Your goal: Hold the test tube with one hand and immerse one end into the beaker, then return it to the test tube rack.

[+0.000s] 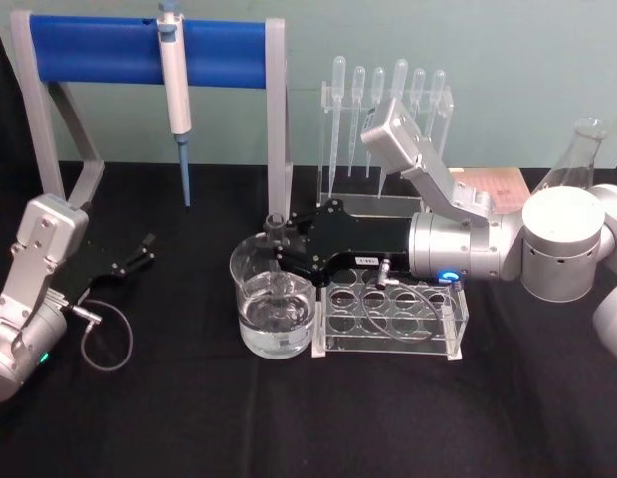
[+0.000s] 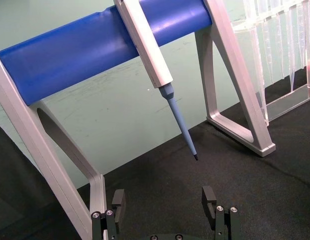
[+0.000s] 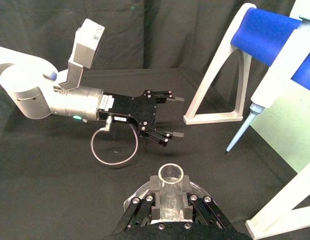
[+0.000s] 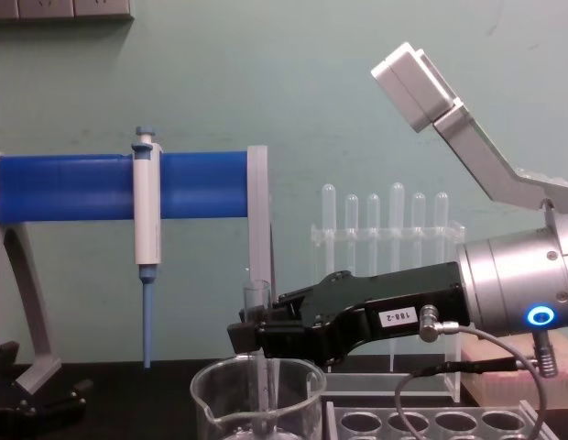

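At the lower centre of the head view, the beaker (image 1: 241, 277) stands on the black desk (image 1: 189, 418), with clear liquid in its lower part. Touching its right side is the clear test tube rack (image 1: 388, 345); the holes that show are empty.

The right gripper (image 1: 279, 249) reaches in from the right edge of the frame, passing over the rack's rear edge to a spot above the beaker. Its fingers (image 3: 154, 184) are closed narrowly on the test tube (image 1: 276, 225) just under the flared rim. The tube stands upright. In the chest view its rim (image 4: 256, 295) shows above the gripper (image 4: 252, 332), and its lower part runs down past the beaker's rim (image 4: 211, 379) into the glass. From the head view the round end appears to sit in the liquid. In the right wrist view the tube's open mouth (image 3: 171, 173) lies at the bottom centre, clamped between the two black pads.

At the left edge of the head view, well apart from the beaker, the left gripper (image 1: 139, 252) rests low over the desk with its fingers (image 2: 118, 199) spread wide and nothing between them. A loop of grey cable (image 1: 104, 344) lies just in front of it.

Farther back, across the upper left, stands a grey stand with a blue bar (image 1: 109, 50). A white-and-blue pipettor (image 1: 174, 70) hangs from the bar with its tip pointing down. At the upper centre, behind the right arm, a clear holder carries a row of bulb-topped pipettes (image 1: 398, 85). A glass flask (image 1: 577, 149) stands at the far right edge.
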`<move>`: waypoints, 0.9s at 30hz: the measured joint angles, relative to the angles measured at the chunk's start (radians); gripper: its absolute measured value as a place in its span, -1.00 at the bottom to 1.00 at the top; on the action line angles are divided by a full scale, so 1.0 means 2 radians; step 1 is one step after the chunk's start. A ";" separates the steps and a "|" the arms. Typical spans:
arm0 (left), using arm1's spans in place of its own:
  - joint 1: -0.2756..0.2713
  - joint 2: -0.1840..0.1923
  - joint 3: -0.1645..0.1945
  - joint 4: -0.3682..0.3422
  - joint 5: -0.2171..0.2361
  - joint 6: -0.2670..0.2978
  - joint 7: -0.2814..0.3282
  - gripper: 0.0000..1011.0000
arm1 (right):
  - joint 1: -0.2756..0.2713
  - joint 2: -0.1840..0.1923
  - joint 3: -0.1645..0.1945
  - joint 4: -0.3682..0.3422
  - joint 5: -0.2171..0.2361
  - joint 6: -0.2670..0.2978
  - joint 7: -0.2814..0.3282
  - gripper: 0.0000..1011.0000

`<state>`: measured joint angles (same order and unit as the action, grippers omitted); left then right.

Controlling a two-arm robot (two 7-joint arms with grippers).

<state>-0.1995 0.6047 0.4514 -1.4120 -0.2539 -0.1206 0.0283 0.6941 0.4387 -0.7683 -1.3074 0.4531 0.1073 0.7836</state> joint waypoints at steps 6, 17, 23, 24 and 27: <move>0.000 0.000 0.000 0.000 0.000 0.000 0.000 0.98 | 0.000 0.000 0.000 0.000 0.000 0.000 0.000 -0.53; 0.000 0.000 0.000 0.000 0.000 0.000 0.000 0.98 | 0.000 0.000 0.000 0.000 0.000 0.000 0.000 -0.53; 0.000 0.000 0.000 0.000 0.000 0.000 0.000 0.98 | 0.000 0.000 0.000 0.000 0.000 0.000 0.000 -0.53; 0.000 0.000 0.000 0.000 0.000 0.000 0.000 0.98 | 0.000 0.000 0.000 0.000 0.000 0.000 0.000 -0.53; 0.000 0.000 0.000 0.000 0.000 0.000 0.000 0.98 | 0.000 0.000 0.000 0.000 0.000 0.000 0.000 -0.53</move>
<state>-0.1996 0.6047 0.4514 -1.4119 -0.2539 -0.1206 0.0283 0.6941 0.4387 -0.7683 -1.3074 0.4531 0.1073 0.7836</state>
